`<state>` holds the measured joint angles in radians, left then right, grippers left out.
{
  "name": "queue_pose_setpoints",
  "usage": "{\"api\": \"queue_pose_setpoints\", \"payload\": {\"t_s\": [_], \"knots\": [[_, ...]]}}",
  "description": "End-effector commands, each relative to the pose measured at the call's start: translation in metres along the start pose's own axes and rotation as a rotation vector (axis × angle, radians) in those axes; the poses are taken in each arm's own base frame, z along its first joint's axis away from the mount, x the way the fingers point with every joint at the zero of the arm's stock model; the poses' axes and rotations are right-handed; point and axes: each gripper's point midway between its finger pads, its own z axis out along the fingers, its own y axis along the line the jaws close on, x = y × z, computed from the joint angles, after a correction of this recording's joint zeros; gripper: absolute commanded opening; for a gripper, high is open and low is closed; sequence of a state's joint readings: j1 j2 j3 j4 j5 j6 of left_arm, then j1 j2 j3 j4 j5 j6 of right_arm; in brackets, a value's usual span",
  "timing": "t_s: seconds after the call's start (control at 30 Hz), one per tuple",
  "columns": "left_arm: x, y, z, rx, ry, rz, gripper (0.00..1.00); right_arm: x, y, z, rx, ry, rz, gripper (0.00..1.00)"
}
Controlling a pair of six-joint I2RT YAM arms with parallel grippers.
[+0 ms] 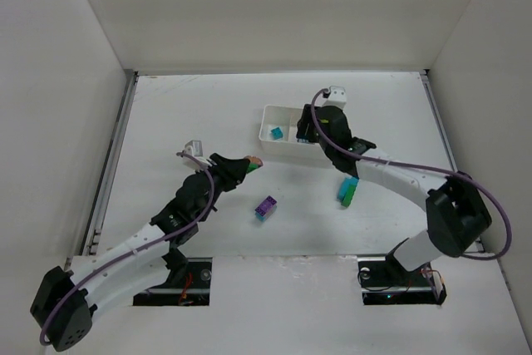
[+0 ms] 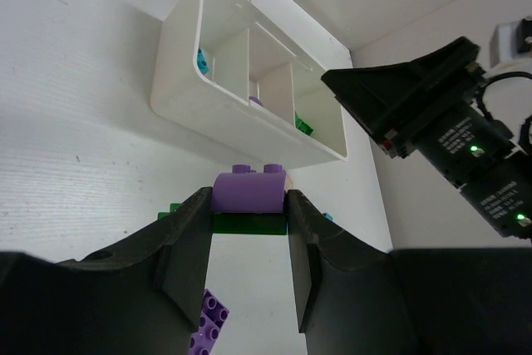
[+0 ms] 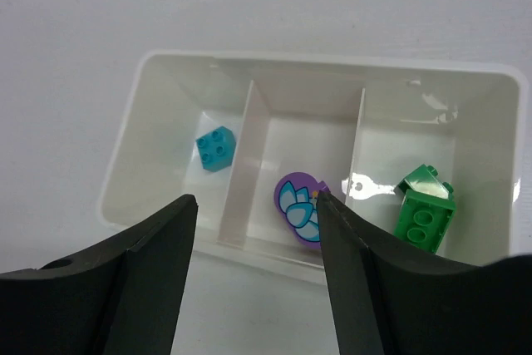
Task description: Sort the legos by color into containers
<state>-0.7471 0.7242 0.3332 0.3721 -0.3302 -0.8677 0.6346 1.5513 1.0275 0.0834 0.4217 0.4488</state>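
Note:
My left gripper (image 1: 247,165) is shut on a two-brick stack (image 2: 248,199), a purple lego on a dark green one, pinched between the fingertips above the table, left of the white tray (image 1: 263,124). My right gripper (image 3: 256,205) hangs open over the tray (image 3: 332,64), nothing between its fingers. Of the three containers, the left one holds a teal lego (image 3: 216,147), the middle one a round purple piece with a petal print (image 3: 295,205), and the right one a green lego (image 3: 426,207).
A purple-and-teal stack (image 1: 265,208) lies on the table in front of the tray, below my left fingers (image 2: 208,330). A teal-and-green stack (image 1: 347,191) lies beside the right arm's forearm. White walls surround the table.

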Motion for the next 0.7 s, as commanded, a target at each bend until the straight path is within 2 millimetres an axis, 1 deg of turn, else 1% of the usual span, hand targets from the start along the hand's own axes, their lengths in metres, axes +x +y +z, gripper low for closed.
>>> {"api": "queue_pose_setpoints", "payload": {"t_s": [0.0,0.07,0.13,0.23,0.3,0.4,0.47,0.57,0.67], "knots": [[-0.013,-0.031,0.003,0.088,-0.042,-0.051,0.12,-0.035,0.015,-0.029,-0.085,-0.107,0.069,0.65],[-0.014,-0.038,0.005,0.102,-0.035,-0.054,0.12,-0.032,0.024,-0.045,-0.150,-0.093,0.098,0.61],[-0.013,-0.046,0.005,0.125,-0.026,-0.056,0.12,-0.025,0.038,-0.064,-0.259,-0.065,0.128,0.56],[-0.013,-0.061,0.005,0.173,-0.016,-0.080,0.12,-0.017,0.058,-0.094,-0.443,-0.037,0.192,0.56],[-0.013,-0.072,0.002,0.217,-0.001,-0.097,0.12,-0.016,0.075,-0.118,-0.588,-0.021,0.230,0.60],[-0.015,-0.090,-0.001,0.283,0.016,-0.164,0.13,-0.017,0.093,-0.150,-0.779,0.011,0.270,0.72],[-0.017,-0.104,-0.004,0.340,0.039,-0.200,0.13,-0.018,0.104,-0.167,-0.882,0.028,0.280,0.77],[-0.017,-0.117,-0.006,0.399,0.064,-0.248,0.13,-0.020,0.113,-0.181,-0.961,0.041,0.305,0.81],[-0.016,-0.123,-0.006,0.433,0.090,-0.285,0.13,-0.024,0.117,-0.189,-1.007,0.035,0.336,0.85]]}}
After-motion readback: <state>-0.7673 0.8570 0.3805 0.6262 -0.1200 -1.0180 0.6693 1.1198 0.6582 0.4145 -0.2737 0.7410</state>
